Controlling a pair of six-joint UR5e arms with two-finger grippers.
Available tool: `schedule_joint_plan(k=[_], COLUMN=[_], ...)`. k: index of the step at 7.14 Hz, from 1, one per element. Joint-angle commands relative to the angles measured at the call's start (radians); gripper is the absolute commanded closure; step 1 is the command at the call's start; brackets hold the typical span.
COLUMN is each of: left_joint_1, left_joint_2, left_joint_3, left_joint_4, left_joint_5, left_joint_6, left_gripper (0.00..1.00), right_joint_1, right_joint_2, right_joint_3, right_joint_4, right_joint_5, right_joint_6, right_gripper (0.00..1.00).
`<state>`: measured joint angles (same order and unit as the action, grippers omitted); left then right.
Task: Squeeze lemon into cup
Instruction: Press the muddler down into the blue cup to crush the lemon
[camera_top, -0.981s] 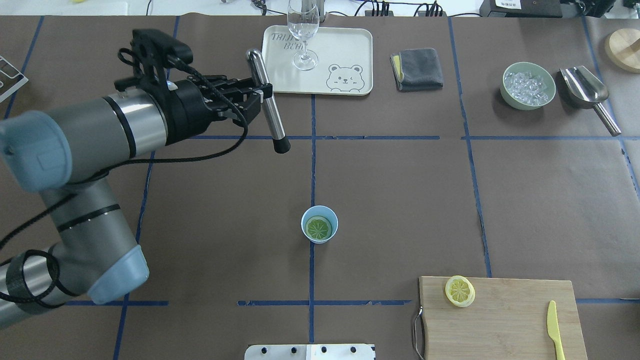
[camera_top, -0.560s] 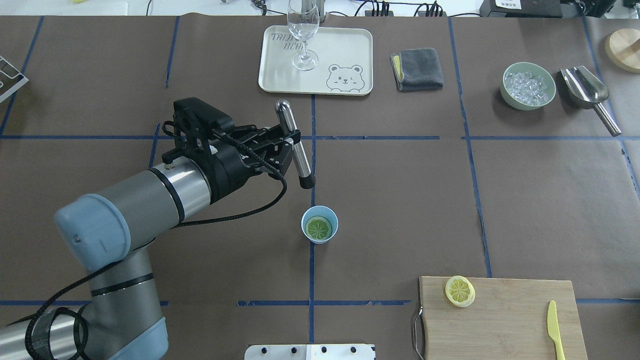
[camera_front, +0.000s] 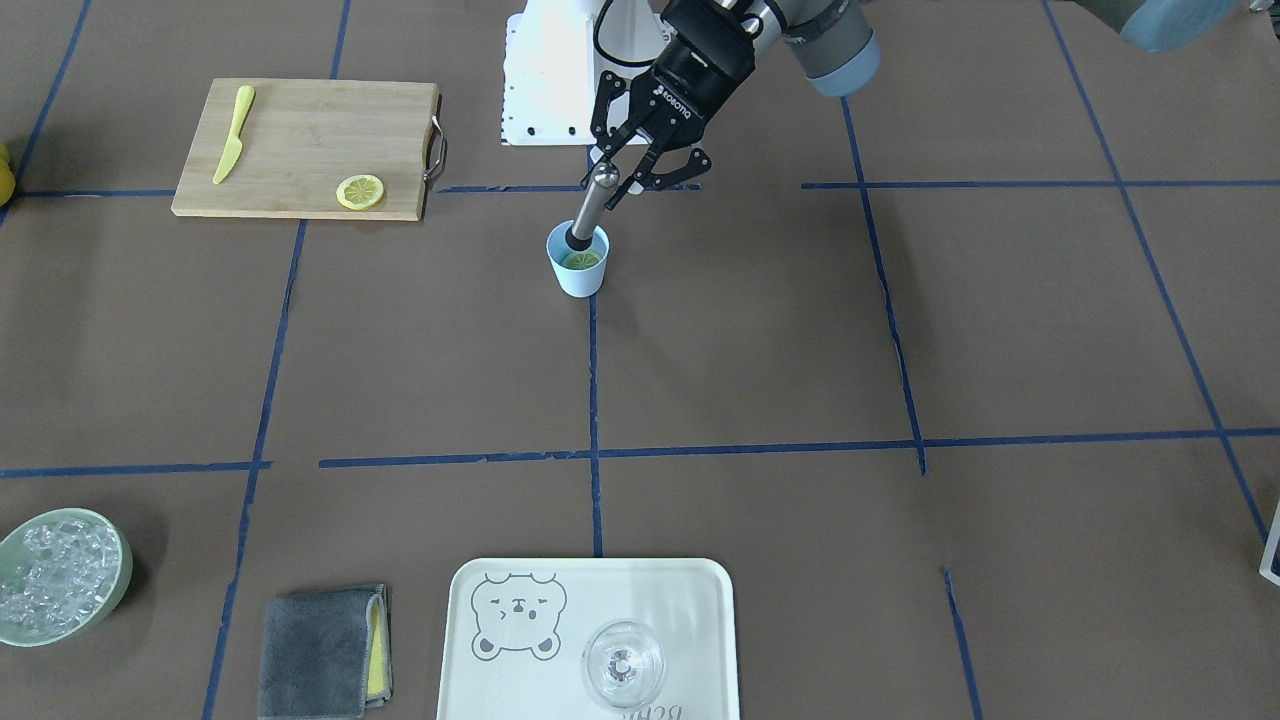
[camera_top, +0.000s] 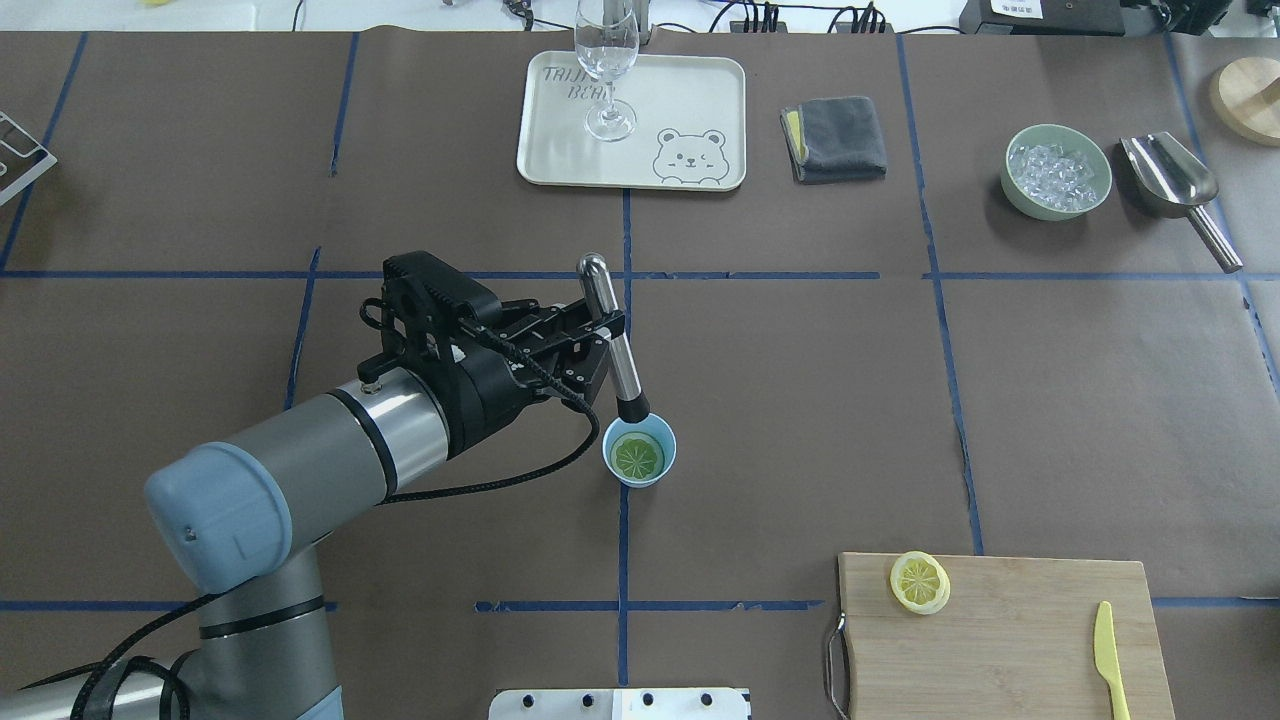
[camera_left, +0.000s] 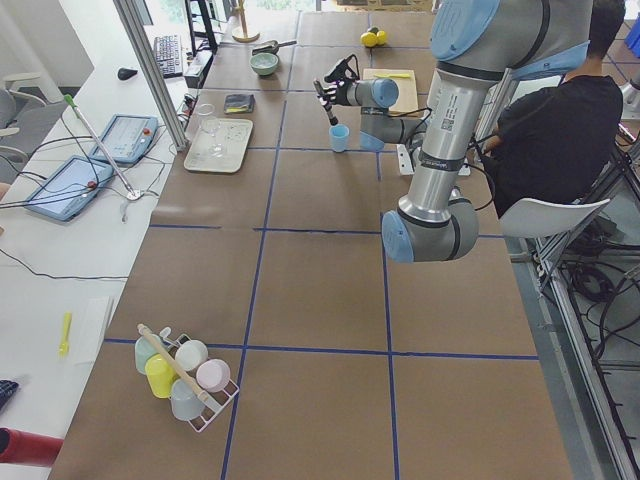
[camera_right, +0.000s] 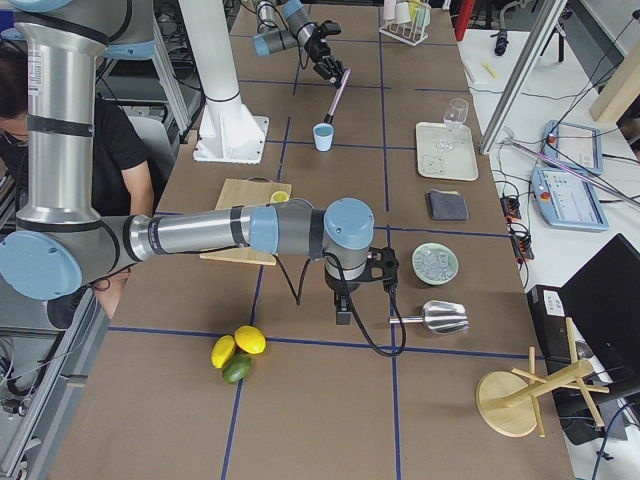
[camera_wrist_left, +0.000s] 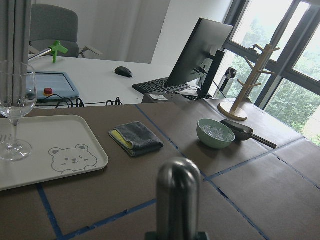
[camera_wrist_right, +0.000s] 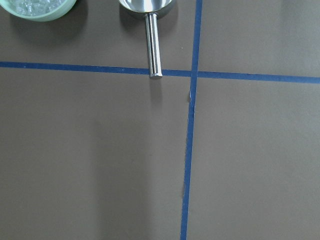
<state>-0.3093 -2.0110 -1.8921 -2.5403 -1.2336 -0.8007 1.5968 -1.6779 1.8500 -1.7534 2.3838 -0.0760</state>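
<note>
The pale blue cup (camera_top: 668, 452) stands mid-table with a lemon slice (camera_top: 637, 456) lying flat inside it; both also show in the front view, the cup (camera_front: 580, 280) and the slice (camera_front: 586, 260). My left gripper (camera_top: 603, 332) is shut on a steel muddler (camera_top: 622, 358), held tilted, with its black tip at the cup's far-left rim. In the front view the tip sits in the cup's mouth, above the slice. A second lemon slice (camera_top: 920, 581) lies on the cutting board (camera_top: 1000, 650). My right gripper (camera_right: 341, 303) shows only in the right side view; I cannot tell its state.
A yellow knife (camera_top: 1105, 655) lies on the board. At the far side stand a bear tray (camera_top: 700, 100) with a clear glass (camera_top: 607, 70), a grey cloth (camera_top: 835, 138), a green ice bowl (camera_top: 1058, 170) and a steel scoop (camera_top: 1175, 185).
My left arm has carried the muddler from beside the tray toward the near side and right, bringing its black tip down to the cup's rim. The cup and slices have not moved.
</note>
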Motion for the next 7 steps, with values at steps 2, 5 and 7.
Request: schedule_joint_plan(k=[2, 5, 7], left_joint_1=[0.022, 0.029, 0.041], left_joint_2=[-0.003, -0.008, -0.011], left_joint_3=[0.025, 0.053, 0.073], left_joint_4=[0.000, -0.001, -0.003], left_joint_5=[0.002, 0.000, -0.001], left_joint_6=[-0.002, 0.000, -0.002], left_gripper=[1.00, 1.00, 1.00], right_joint_1=[0.002, 0.002, 0.008], right_joint_2=[0.001, 0.003, 0.004], right_joint_3=[0.000, 0.000, 0.003], right_joint_4=[0.002, 0.002, 0.002], right_joint_5=[0.000, 0.002, 0.005], right_joint_6=[0.002, 0.001, 0.002], right_gripper=[0.00, 0.00, 0.00])
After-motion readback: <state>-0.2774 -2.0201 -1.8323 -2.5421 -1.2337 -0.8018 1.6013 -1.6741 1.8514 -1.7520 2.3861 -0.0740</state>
